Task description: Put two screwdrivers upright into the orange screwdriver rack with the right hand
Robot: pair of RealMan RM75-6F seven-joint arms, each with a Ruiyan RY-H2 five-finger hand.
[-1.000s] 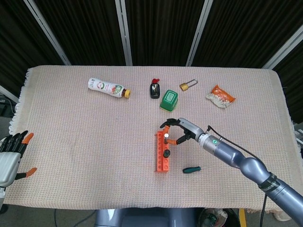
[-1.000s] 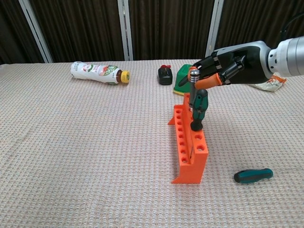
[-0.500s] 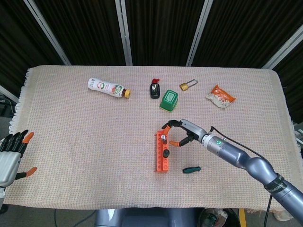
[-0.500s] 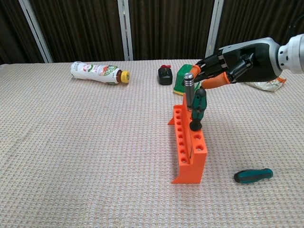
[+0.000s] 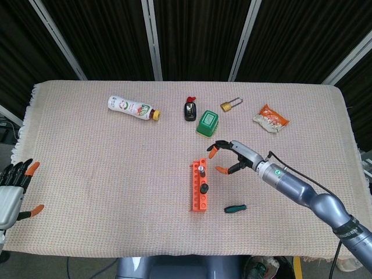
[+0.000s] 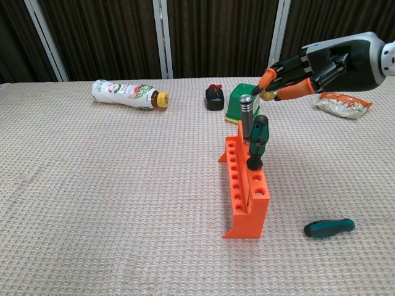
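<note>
One orange rack (image 6: 245, 182) stands on the cloth-covered table (image 5: 104, 168), near the middle and slightly toward the front. Two screwdrivers stand upright in it, side by side: one with a silver metal handle (image 6: 245, 114) and, just in front of it, one with a green and black handle (image 6: 257, 140). From the head view both show as small round tops in the rack (image 5: 198, 187), the silver one (image 5: 201, 168) farther back and the dark one (image 5: 204, 189) nearer the front. A third screwdriver (image 6: 329, 228), green and black, lies flat on the table to the right of the rack, apart from it; in the head view it sits beside the rack's front end (image 5: 235, 208).

The right hand (image 6: 311, 66) hangs above the table just behind and to the right of the rack, with its orange-tipped fingers (image 6: 266, 78) apart and nothing between them. It touches neither the rack nor the screwdrivers. The head view shows the same hand (image 5: 232, 156) spread just beyond the rack's far end.

The left hand (image 5: 13, 189) sits at the table's left front edge, fingers spread and holding nothing.

Along the back lie one bottle (image 5: 132, 107) on its side, one small black object with a red top (image 5: 189, 110), one green container (image 5: 207, 123), one padlock (image 5: 229, 104) and one snack packet (image 5: 271, 118).
</note>
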